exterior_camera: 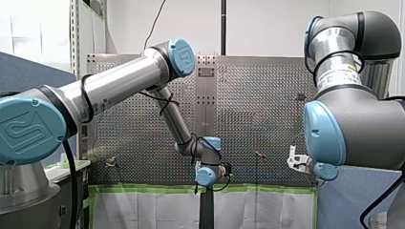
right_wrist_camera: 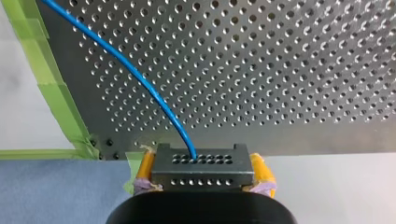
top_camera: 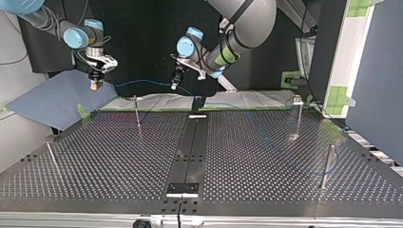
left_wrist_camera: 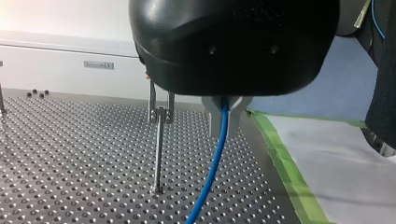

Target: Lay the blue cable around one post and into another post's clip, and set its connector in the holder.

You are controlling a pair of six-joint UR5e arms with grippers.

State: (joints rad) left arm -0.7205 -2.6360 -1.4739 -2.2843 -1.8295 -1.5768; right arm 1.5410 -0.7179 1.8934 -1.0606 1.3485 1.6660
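In the left wrist view my left gripper (left_wrist_camera: 225, 116) is shut on the blue cable (left_wrist_camera: 212, 172), which hangs from the fingers down to the perforated table. A thin post with a clip (left_wrist_camera: 159, 135) stands just beside it. In the right wrist view my right gripper (right_wrist_camera: 201, 173), with yellow pads (right_wrist_camera: 144, 170), is shut on the dark connector block (right_wrist_camera: 201, 161). The blue cable (right_wrist_camera: 140, 79) leaves that block and runs across the plate. In the top view the cable (top_camera: 142, 84) spans the gap between my right gripper (top_camera: 96, 84) and my left gripper (top_camera: 175, 84), both above the table's far edge.
Thin posts stand on the plate in the top view: one (top_camera: 137, 114) at the far left, one (top_camera: 298, 118) at the far right, one (top_camera: 327, 166) at the near right, one (top_camera: 52, 156) at the near left. A dark bracket (top_camera: 183, 188) sits on the centre strip near the front. Green tape (left_wrist_camera: 285, 163) edges the plate.
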